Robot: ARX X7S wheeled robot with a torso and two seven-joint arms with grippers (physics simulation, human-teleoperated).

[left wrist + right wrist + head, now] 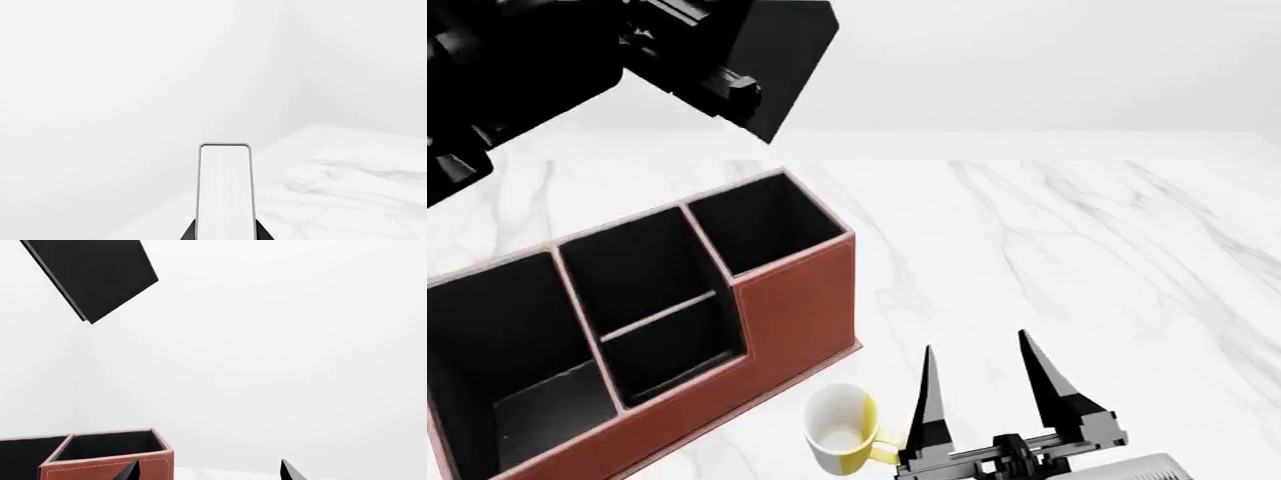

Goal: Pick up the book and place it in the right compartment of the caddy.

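Observation:
My left gripper [723, 88] is shut on the book [790, 58], a thin dark hardcover, and holds it tilted in the air above and behind the caddy [787, 310]. In the left wrist view the book's white page edges [225, 190] stand between the jaws of the left gripper [225, 236]. The caddy is reddish-brown with a black interior. Its right compartment [767, 225] is the square end section, open and empty, below the book. My right gripper [988, 375] is open and empty, low beside the mug. In the right wrist view the book [93, 275] hangs high above the right compartment [110, 446].
A white-and-yellow mug [841, 432] stands on the marble table [1068, 260] just in front of the caddy's right end, close to my right gripper [210, 472]. The caddy's divided middle section [647, 290] and wide left slot [501, 340] are empty.

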